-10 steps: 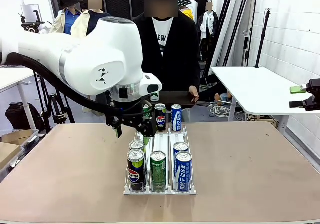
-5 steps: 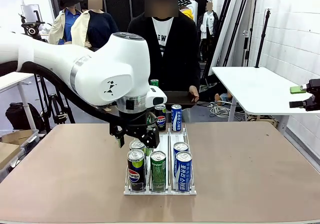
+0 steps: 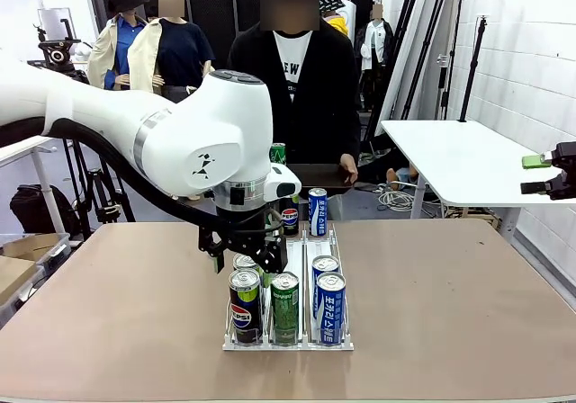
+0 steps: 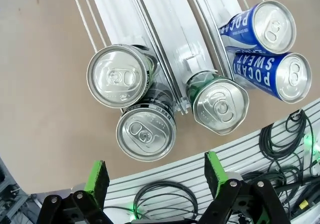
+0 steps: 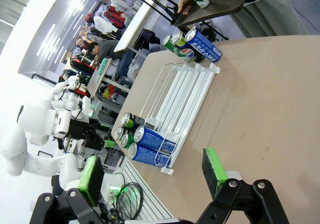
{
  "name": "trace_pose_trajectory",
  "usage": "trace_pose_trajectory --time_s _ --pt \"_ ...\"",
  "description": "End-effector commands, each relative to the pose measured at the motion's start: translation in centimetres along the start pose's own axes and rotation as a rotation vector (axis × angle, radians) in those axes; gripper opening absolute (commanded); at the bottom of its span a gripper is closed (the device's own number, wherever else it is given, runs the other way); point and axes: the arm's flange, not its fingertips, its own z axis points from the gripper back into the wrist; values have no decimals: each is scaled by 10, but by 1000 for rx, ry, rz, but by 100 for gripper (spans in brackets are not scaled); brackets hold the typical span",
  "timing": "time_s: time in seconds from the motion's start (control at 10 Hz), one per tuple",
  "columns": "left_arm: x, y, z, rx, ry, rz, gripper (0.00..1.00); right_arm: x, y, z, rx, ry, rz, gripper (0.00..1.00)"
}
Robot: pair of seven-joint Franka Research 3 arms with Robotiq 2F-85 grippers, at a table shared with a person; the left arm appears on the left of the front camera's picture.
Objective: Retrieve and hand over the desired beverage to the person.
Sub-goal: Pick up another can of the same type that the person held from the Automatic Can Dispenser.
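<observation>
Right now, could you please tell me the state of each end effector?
Left end effector: open, holding nothing.
Right end effector: open, holding nothing.

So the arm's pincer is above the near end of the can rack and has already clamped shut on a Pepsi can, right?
Not quite. The left pincer is above the near end of the rack, but it is open and holds nothing; the Pepsi can stands free below it. The left wrist view shows this.
</observation>
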Motion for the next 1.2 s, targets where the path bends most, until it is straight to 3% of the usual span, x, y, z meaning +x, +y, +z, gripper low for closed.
trace_pose_trajectory --time_s 0.0,1.1 --pt "8 -1 -7 17 -21 41 100 -1 1 -1 12 -7 1 100" --pt "30 13 -30 12 8 86 100 -1 1 -1 12 -7 1 100"
